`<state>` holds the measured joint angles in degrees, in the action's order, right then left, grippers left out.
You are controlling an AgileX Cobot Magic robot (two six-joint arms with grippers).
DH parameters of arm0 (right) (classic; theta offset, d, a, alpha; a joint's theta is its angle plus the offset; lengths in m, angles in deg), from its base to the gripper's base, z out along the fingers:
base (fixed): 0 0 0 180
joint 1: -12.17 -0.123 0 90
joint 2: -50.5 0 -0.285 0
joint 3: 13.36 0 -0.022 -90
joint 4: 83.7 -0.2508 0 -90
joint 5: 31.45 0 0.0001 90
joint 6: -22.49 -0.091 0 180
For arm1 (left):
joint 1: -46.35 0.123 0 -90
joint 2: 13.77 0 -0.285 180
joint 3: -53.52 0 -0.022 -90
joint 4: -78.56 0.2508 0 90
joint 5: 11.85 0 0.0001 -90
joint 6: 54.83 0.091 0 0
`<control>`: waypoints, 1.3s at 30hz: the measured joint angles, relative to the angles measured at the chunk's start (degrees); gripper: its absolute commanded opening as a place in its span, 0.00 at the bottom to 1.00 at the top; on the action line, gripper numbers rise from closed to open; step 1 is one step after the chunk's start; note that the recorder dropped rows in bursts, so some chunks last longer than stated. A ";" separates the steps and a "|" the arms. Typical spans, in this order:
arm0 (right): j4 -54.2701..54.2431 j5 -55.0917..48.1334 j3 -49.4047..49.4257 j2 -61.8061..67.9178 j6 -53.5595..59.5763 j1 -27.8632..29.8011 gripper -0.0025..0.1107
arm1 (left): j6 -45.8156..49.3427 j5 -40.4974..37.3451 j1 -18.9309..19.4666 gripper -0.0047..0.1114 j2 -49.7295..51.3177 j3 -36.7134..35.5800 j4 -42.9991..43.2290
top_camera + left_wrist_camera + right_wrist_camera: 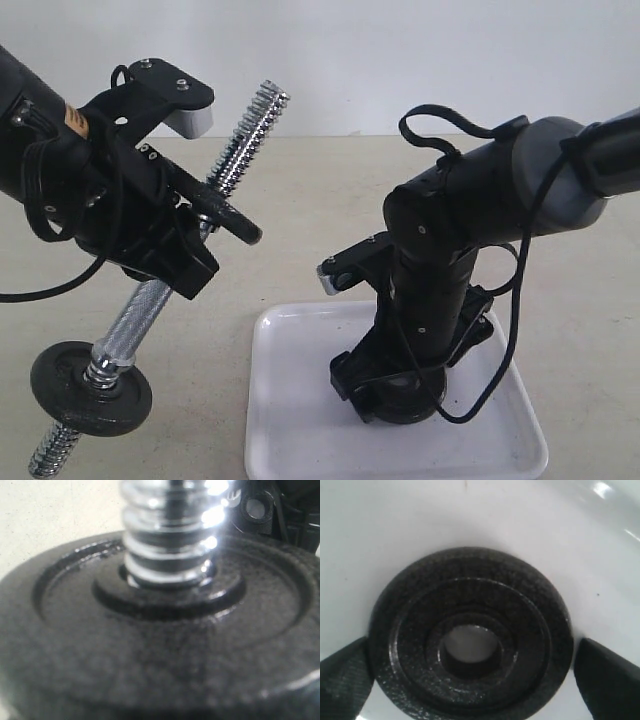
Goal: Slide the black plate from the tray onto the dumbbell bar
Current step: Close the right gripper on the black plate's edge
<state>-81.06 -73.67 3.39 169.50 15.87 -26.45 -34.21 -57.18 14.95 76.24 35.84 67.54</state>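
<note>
The black plate point(470, 570) lies flat in the white tray point(290, 400), centre hole up. My right gripper point(472, 675) is lowered over it, open, with one finger on each side of its rim; a thin gap shows at one finger. In the exterior view my right gripper point(395, 395) hides most of the plate. My left gripper point(188, 242) is shut on the dumbbell bar point(150, 300) and holds it tilted, its bare threaded end point(258, 115) pointing up. One black disc point(228, 215) sits on the bar beside the left gripper, another point(90, 388) near the low end.
The tray's white floor point(395, 520) surrounds the plate. In the left wrist view a black disc point(165, 645) fills the frame with the chrome thread point(170, 535) through it. Beige tabletop point(330, 200) lies between the arms.
</note>
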 measured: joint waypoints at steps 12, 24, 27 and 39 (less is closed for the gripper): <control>-1.03 0.42 0.00 0.00 0.33 0.00 0.95 | 0.00 0.00 0.00 0.08 0.00 0.00 0.00; -1.84 1.60 0.12 0.00 0.43 0.00 0.95 | 0.00 0.00 0.00 0.08 0.00 0.00 0.00; -2.64 2.27 0.32 0.00 -0.04 0.00 0.95 | 0.00 0.00 0.00 0.08 0.00 0.00 0.00; -2.94 2.98 0.34 -0.20 -0.15 0.00 0.87 | 0.00 0.00 0.00 0.08 0.00 0.00 0.00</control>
<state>-84.00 -70.69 3.73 169.31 15.71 -26.45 -34.21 -57.18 14.95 76.24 35.84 67.54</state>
